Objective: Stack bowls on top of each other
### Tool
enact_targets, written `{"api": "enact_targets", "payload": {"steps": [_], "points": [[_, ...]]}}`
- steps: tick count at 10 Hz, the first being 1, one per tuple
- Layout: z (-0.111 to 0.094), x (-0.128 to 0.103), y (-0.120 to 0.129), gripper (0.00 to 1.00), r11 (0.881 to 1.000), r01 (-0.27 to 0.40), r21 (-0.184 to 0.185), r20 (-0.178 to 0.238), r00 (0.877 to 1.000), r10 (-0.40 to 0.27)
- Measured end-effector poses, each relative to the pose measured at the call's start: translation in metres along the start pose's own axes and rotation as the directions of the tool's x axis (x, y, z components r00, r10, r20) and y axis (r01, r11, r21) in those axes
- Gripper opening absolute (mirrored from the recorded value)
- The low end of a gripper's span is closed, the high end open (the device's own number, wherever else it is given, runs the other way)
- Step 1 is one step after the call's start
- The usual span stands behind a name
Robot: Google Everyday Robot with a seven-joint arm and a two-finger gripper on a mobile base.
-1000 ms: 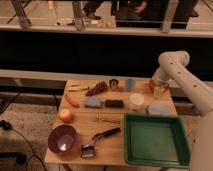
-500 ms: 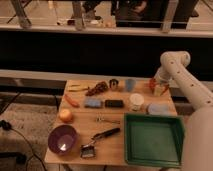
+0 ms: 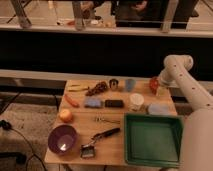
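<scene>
In the camera view, the gripper [image 3: 159,90] is hanging at the two o'clock corner of the table [image 3: 112,148]. Its claw is spread wide, above the little pale yellow bowl [image 3: 153,84]. I cannot tell if they are touching. The purple bowl [image 3: 62,139] is sitting well apart at eight o'clock. I am thinking the claw should be pinching the little bowl's rim gently and lifting it level, high over the white cup [image 3: 136,101].
</scene>
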Motion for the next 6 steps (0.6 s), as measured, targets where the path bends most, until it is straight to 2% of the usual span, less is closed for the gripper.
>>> {"api": "enact_targets", "payload": {"steps": [2, 4, 6], "points": [[0.010, 0.009, -0.001, 0.80, 1.000, -0.013, -0.012, -0.010, 1.000, 0.013], [0.021, 0.007, -0.003, 0.80, 0.999, -0.017, -0.034, -0.016, 1.000, 0.016], [0.033, 0.012, -0.003, 0.80, 0.997, -0.031, -0.067, -0.025, 0.999, 0.029]]}}
